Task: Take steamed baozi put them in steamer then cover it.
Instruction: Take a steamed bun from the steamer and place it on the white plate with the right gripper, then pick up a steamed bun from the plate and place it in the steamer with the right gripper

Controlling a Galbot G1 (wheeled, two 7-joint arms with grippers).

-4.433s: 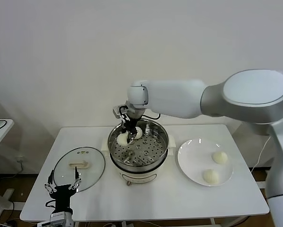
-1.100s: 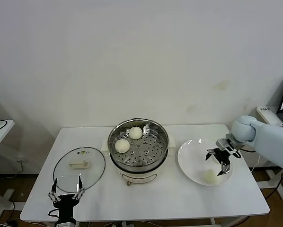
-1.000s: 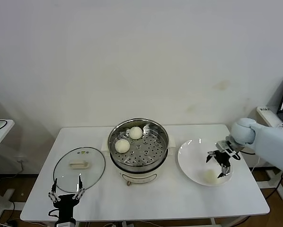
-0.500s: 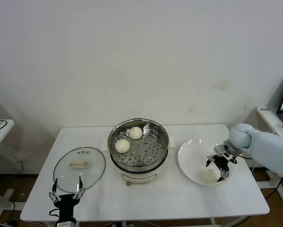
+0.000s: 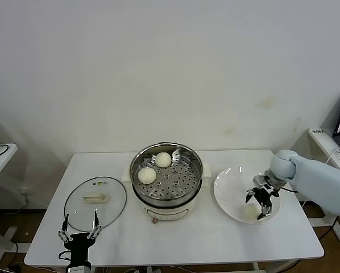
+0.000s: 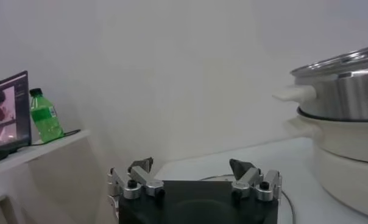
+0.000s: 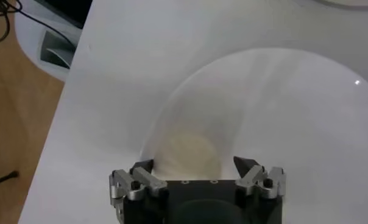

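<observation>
1. The table is white and rectangular, standing against a pale wall.
2. The steamer stands on the table near mid-width, on its white base, lid off.
3. The cover lies flat on the table to the robot's left of the steamer, just beside it, handle up.
4. A white plate lies on the table to the robot's right of the steamer, near it but apart.
5. In the left wrist view, the table surface runs up to the steamer base.
</observation>
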